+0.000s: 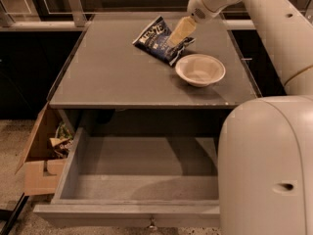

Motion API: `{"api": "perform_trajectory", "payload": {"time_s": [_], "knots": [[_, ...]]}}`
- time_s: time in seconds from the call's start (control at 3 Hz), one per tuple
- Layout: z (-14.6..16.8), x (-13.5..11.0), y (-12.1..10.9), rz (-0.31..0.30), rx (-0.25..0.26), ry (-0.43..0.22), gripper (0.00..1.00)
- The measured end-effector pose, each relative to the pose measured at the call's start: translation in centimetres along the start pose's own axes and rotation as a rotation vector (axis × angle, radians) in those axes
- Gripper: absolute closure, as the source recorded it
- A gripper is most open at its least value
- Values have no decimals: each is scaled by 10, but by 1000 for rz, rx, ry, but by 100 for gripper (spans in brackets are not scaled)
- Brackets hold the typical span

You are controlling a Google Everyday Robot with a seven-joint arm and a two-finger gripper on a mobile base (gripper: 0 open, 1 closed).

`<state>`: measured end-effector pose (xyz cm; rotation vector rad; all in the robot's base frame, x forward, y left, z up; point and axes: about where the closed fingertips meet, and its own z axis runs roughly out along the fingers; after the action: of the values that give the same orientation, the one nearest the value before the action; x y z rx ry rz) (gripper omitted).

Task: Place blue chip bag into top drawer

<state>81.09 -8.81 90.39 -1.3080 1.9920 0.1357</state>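
Observation:
The blue chip bag (155,41), dark navy with white lettering, lies flat at the back middle of the grey cabinet top (112,77). My gripper (179,32) reaches down from the upper right and is over the bag's right end, well above its surface. The top drawer (137,182) is pulled out wide below the cabinet top, and its grey inside shows nothing in it. Its small metal knob (152,224) shows at the bottom edge. My arm hides the drawer's right part.
A white bowl (200,69) stands on the top just right of the bag, close to the gripper. A brown cardboard box (38,166) with greenish crumpled wrappers (61,140) sits on the floor left of the drawer. My arm's bulky link (266,165) fills the right foreground.

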Motion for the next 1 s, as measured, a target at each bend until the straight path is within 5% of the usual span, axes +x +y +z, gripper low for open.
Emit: {"api": "perform_trajectory", "payload": {"time_s": [0.67, 1.0], "knots": [[65, 10, 7, 9, -76, 97, 0], [103, 39, 17, 37, -128, 180, 1]]}}
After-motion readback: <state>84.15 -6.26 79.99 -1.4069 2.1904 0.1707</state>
